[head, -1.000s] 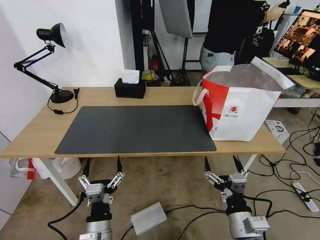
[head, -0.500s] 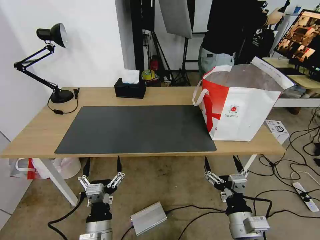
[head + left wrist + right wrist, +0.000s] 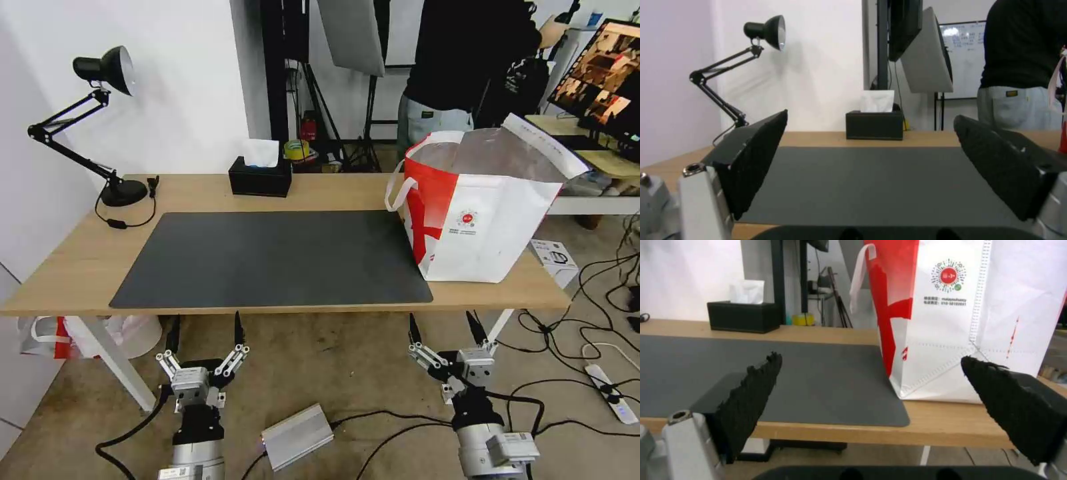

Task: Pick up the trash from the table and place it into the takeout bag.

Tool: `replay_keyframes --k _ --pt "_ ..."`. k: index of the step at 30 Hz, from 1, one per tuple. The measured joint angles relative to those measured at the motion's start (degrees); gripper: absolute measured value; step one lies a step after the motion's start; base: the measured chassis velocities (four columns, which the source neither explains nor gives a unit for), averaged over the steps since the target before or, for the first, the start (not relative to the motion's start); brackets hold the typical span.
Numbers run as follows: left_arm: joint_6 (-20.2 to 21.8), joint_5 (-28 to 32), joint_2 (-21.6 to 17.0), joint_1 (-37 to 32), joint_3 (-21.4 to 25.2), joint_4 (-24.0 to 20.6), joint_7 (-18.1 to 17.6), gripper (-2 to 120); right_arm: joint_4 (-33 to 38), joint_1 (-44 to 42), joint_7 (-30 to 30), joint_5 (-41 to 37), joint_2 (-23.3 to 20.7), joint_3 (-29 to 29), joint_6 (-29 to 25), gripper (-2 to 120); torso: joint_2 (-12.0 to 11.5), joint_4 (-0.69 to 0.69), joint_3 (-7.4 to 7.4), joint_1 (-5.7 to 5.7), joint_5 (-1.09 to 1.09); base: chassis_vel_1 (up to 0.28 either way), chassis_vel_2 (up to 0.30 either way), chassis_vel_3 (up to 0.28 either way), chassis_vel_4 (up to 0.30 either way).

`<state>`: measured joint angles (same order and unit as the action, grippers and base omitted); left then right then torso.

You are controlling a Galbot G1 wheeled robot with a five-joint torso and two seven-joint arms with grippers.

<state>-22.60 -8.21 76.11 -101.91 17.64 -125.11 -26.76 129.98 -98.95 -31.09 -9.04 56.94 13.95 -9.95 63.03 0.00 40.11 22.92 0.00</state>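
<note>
Comparing this moment with the two preceding views, no change is found in the work area: the table, the dark grey mat and the takeout bag are placed as before, and both arms are held where they were. Only the person behind the far edge has shifted slightly, touching none of the task's things.

No trash is seen on the table or the mat; whether it lies inside the bag cannot be told, since the foil-lined mouth is turned away. It is judged that the task is either finished or not yet supplied with items.

The bag is stood upright on the right end of the table, its base overlapping the mat's right edge. The black tissue box and the desk lamp are set along the far edge.

The left gripper and the right gripper are held in front of the near table edge, above table height, fingers spread wide and empty.

On the bag a round red logo is printed, with two lines of small text beneath, too fine to be read.
</note>
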Motion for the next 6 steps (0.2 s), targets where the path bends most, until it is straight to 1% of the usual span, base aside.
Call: replay_keyframes --k 6 --pt "0.00 0.00 0.00 0.00 0.00 0.00 0.00 100 0.00 0.00 0.00 0.00 0.00 0.00 0.00 100 0.00 0.00 0.00 0.00 0.00 0.000 0.000 0.000 0.000"
